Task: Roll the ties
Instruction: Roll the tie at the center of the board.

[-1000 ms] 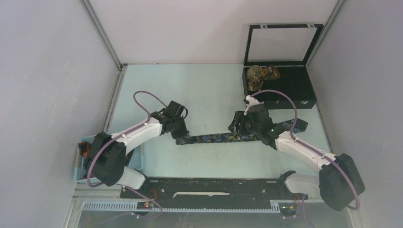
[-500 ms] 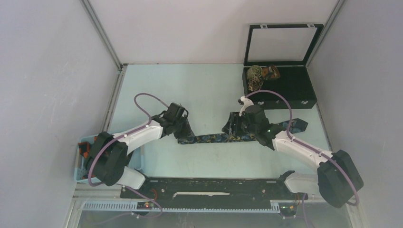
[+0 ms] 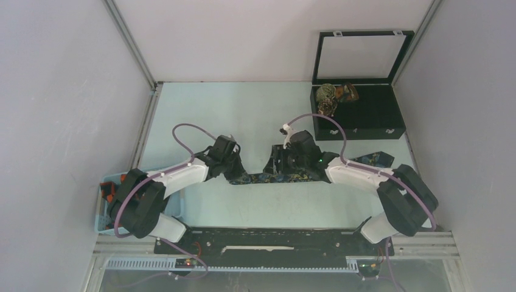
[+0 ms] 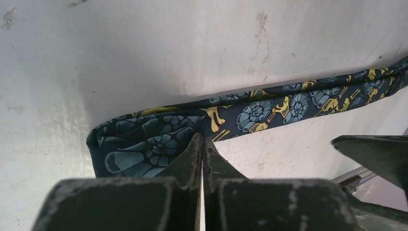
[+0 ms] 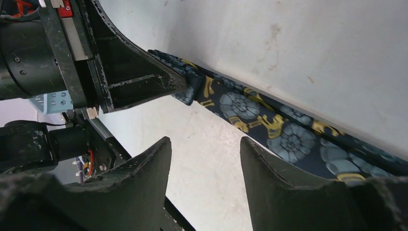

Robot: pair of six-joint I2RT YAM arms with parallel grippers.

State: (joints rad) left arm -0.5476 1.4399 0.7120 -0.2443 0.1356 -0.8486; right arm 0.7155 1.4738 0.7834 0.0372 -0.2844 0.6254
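Done so far: three small rolled coils of fabric (image 3: 329, 97), one olive, one orange-brown and one patterned brownish, sit in the far-left corner of the open black lidded case (image 3: 359, 130) at the far right of the pale green tabletop (image 3: 243, 115).
In hand: the long navy silk necktie with yellow and blue shell shapes (image 3: 252, 178) lies stretched out flat, left to right, across the tabletop. Only its narrow left end is folded back on itself, so I judge this roll barely begun.
Left to do: nearly the whole length of this tie has to be wound up. Something orange-red shows in the light blue tub (image 3: 175, 205) by my left base, and it may be more ties.
My left end effector (image 4: 202, 139): closed tight, tips down on the folded end of the tie. Whether any cloth is pinched between them I cannot tell.
My right end effector (image 5: 206, 144): roughly half open and holding nothing. It hangs over the near edge of the tie, near the left one, with most of the tie running off behind it to the right.
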